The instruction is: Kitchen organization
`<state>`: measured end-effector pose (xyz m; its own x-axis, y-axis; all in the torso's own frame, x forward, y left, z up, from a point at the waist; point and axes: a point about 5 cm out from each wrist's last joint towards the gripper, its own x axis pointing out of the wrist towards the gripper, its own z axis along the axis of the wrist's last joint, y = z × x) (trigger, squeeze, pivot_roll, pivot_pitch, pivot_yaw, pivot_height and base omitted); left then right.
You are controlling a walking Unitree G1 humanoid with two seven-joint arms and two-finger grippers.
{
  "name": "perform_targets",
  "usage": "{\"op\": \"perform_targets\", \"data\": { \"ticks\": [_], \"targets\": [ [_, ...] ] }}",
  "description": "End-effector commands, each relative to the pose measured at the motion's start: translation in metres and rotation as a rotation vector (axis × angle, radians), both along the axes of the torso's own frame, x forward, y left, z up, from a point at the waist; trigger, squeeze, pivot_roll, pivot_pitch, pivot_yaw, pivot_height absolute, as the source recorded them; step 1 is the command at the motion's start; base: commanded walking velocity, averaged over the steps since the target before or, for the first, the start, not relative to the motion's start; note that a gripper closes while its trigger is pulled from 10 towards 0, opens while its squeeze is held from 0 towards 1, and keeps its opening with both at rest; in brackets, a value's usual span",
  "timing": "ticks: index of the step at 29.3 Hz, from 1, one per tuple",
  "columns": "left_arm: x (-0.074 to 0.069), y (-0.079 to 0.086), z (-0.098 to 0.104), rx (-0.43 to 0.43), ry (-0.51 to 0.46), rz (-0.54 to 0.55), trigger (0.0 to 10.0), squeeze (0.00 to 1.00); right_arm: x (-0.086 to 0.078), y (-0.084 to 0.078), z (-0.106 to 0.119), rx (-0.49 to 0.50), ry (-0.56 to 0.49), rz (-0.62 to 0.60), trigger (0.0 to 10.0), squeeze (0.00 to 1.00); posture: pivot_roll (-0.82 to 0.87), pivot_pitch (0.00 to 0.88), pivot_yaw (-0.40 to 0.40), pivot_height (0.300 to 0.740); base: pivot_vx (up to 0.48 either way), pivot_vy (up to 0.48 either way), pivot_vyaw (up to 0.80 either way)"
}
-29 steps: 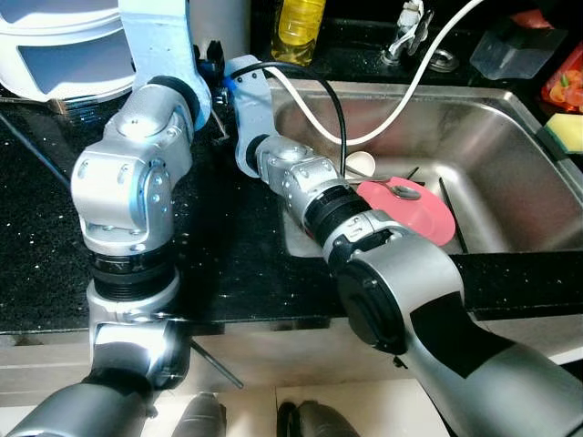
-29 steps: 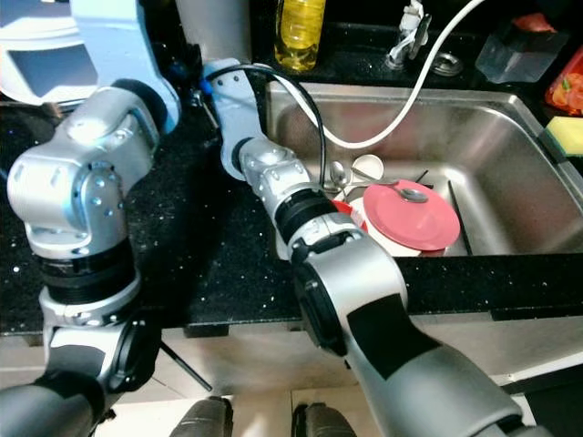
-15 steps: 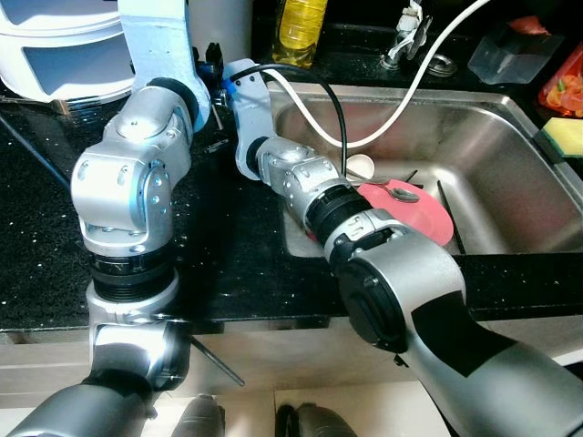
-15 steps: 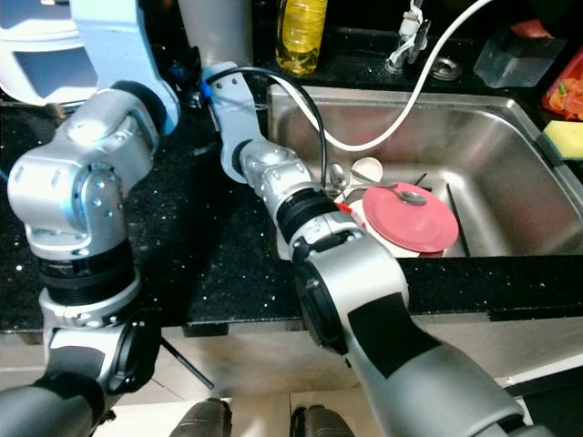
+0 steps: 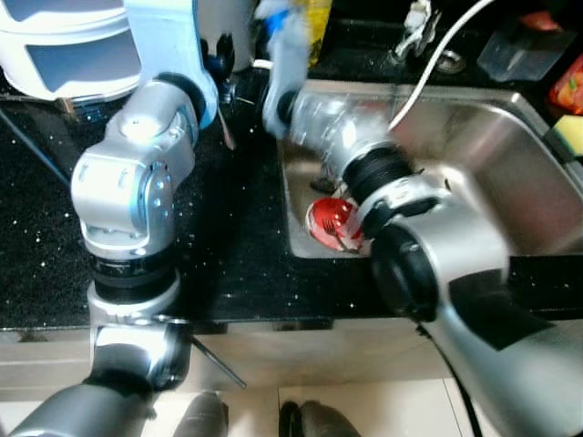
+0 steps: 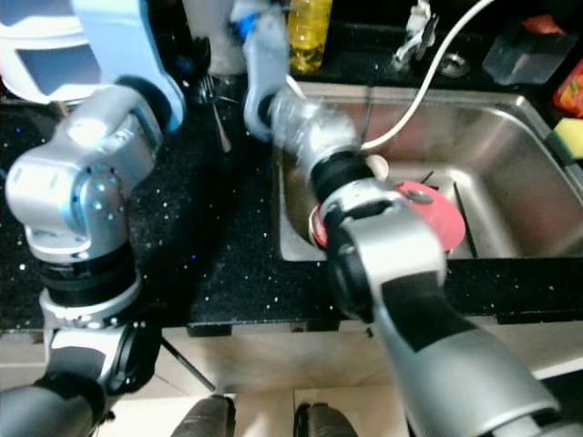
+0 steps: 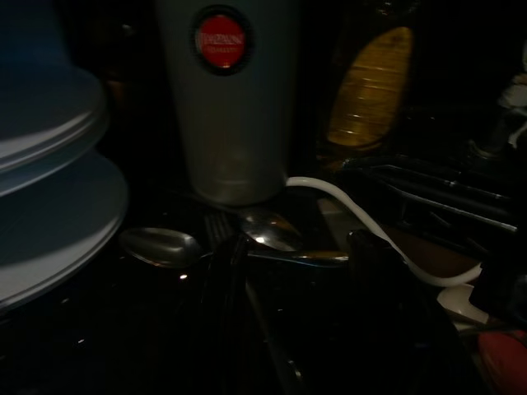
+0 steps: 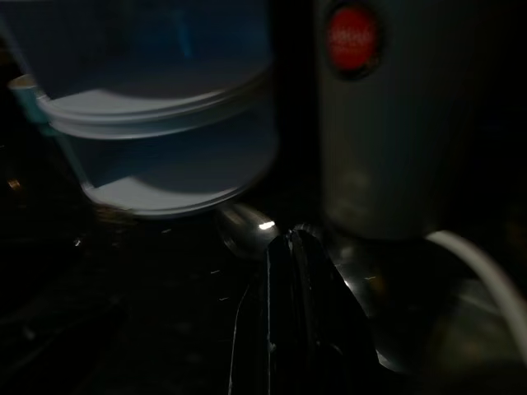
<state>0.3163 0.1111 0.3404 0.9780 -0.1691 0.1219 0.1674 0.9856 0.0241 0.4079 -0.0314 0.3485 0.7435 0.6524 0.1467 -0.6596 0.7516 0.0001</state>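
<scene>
On the black counter (image 5: 232,255), two spoons (image 7: 160,245) (image 7: 268,230) and a fork (image 6: 219,118) lie in front of a grey canister with a red label (image 7: 226,99). My left gripper (image 7: 235,267) hovers low over them in deep shade. My right gripper (image 8: 288,251) is at the same spot, its fingers pressed together and pointing at one spoon (image 8: 243,226). The right arm (image 5: 383,173) is blurred across the sink (image 6: 510,137). In the sink lie a pink plate (image 6: 435,211) and a red item (image 5: 330,223).
A white stacked container (image 5: 64,45) stands at the back left of the counter, and a yellow oil bottle (image 6: 308,36) behind the sink. A white hose (image 6: 428,77) runs from the tap area (image 6: 414,32) into the basin. A yellow sponge (image 6: 569,137) sits at the far right.
My right arm has swung up and towards the back, and is now blurred. This uncovers the red item at the sink's front left. The left arm has stayed put.
</scene>
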Motion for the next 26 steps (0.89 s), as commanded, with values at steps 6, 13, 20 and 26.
{"op": "perform_targets", "data": {
  "ticks": [6,13,20,26],
  "targets": [
    [0.002,-0.012,0.001,0.009,0.001,-0.061,10.0,0.0,0.006,0.003,-0.042,-0.027,0.144,-0.093,10.0,0.8,0.23,0.091,-0.009,0.74,0.0,0.0,0.0],
    [0.001,-0.014,0.002,0.013,0.002,-0.06,10.0,0.0,-0.003,0.036,-0.065,-0.08,0.206,-0.072,10.0,1.0,0.27,0.111,-0.029,0.74,0.0,0.0,0.0],
    [-0.007,-0.004,0.007,0.027,-0.019,0.003,10.0,0.0,-0.009,0.054,-0.072,-0.09,0.235,-0.092,10.0,1.0,0.32,0.125,-0.068,0.74,0.0,0.0,0.0],
    [-0.014,0.005,0.012,0.041,-0.038,0.062,10.0,0.0,-0.012,0.061,-0.075,-0.099,0.249,-0.106,10.0,0.0,0.39,0.138,-0.112,0.74,0.0,0.0,0.0]
  ]
}}
